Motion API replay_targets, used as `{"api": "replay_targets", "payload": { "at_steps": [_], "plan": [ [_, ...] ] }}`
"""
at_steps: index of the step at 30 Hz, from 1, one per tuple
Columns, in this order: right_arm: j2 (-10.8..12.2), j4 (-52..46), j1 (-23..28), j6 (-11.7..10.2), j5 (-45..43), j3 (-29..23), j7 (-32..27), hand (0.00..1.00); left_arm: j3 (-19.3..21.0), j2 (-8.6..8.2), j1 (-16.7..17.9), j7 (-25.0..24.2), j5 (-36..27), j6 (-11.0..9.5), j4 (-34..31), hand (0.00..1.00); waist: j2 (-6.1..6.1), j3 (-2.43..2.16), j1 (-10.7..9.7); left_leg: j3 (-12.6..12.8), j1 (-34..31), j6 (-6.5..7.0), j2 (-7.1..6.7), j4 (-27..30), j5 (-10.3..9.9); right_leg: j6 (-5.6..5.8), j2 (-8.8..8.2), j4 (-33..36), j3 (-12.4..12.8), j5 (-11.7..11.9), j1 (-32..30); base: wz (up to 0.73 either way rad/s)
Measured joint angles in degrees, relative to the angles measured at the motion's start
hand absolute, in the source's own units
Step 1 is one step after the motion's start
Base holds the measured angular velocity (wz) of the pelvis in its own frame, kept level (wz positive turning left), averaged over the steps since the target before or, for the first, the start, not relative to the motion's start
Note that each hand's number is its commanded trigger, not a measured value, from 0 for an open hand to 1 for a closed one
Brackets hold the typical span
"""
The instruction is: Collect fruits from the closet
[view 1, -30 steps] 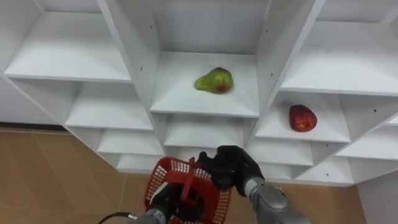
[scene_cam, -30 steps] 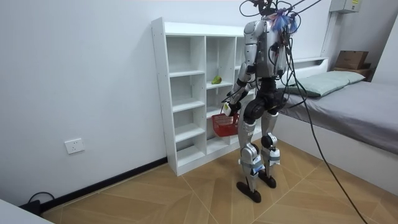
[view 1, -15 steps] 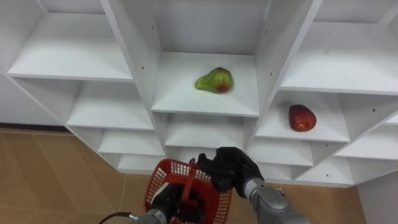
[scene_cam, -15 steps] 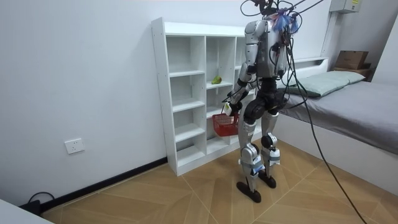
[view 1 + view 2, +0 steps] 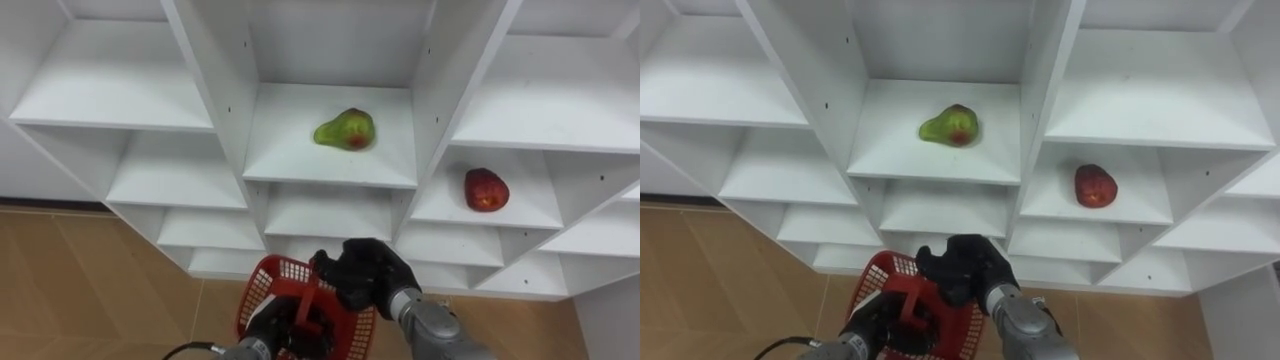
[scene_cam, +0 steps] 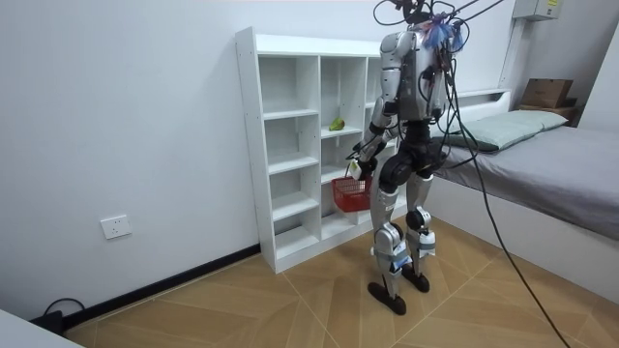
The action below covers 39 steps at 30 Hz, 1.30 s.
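A green fruit with a red blush (image 5: 345,130) lies on the middle shelf of the white closet (image 5: 215,85). One compartment to the right and a little lower sits a red fruit (image 5: 486,189). Below them hangs a red mesh basket (image 5: 258,292); my left hand (image 5: 268,326) is shut on its red handle (image 5: 306,298). My right hand (image 5: 366,274) hovers over the basket's right rim with its fingers curled, and I see nothing in it. What lies inside the basket is hidden. In the room view I stand facing the closet with the basket (image 6: 350,193) in front of my thighs.
The closet's other compartments around the fruits are bare. Upright dividers (image 5: 440,90) flank the middle column. Wooden floor (image 5: 90,280) lies below on the left. A bed (image 6: 542,164) stands behind me on the room view's right.
The basket and my right hand have barely moved. Both fruits lie where they were.
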Motion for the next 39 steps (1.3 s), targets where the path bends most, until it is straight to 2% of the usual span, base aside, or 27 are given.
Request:
{"api": "replay_targets", "payload": {
  "at_steps": [5, 6, 8, 13, 39],
  "plan": [
    [0.0, -0.02, 0.0, 0.0, 0.0, 0.02, 0.49, 1.0, -1.21, 0.01, -0.01, 0.0, -2.37, 0.0, 0.01, 1.0, -0.1, 0.06, 0.0, 0.02, -0.05, 0.01, -0.01, 0.03, 0.0, 0.01, -0.02, 0.0, 0.09, 0.0, 0.0, 0.0],
    [0.0, -0.02, 0.0, 0.0, 0.0, 0.02, 0.67, 0.97, -1.19, 0.03, -0.01, 0.0, -2.42, 0.0, 0.01, 1.0, -0.13, 0.08, 0.0, 0.02, -0.05, 0.01, 0.0, 0.03, 0.0, 0.01, -0.02, 0.0, 0.11, 0.0, 0.0, 0.0],
    [-0.01, -0.02, 0.0, 0.0, 0.0, 0.02, 1.43, 0.0, -1.19, 0.07, -0.01, -0.01, -3.12, 0.0, 0.03, 1.0, -0.25, 0.16, 0.0, 0.02, -0.04, 0.01, 0.0, 0.04, 0.0, 0.01, -0.02, 0.0, 0.12, 0.0, 0.0, 0.0],
    [0.0, -0.03, 0.0, 0.0, -0.06, 0.04, 2.25, 0.0, -1.17, 0.27, -0.01, -0.12, -3.62, 0.0, 0.05, 1.0, -0.43, 0.27, 0.02, 0.03, -0.04, 0.01, 0.0, 0.04, 0.0, 0.01, -0.02, 0.0, 0.12, 0.0, -0.01, 0.0],
    [-0.02, -0.27, -0.01, -0.02, -1.71, 0.04, 2.88, 0.0, -0.96, 1.05, -0.08, -1.02, -3.59, 0.01, 0.69, 1.0, -0.34, 0.21, -0.11, 0.11, -0.08, 0.01, 0.01, 0.14, 0.0, 0.0, -0.02, 0.1, 0.05, 0.0, 0.0, 0.0]
  ]
}}
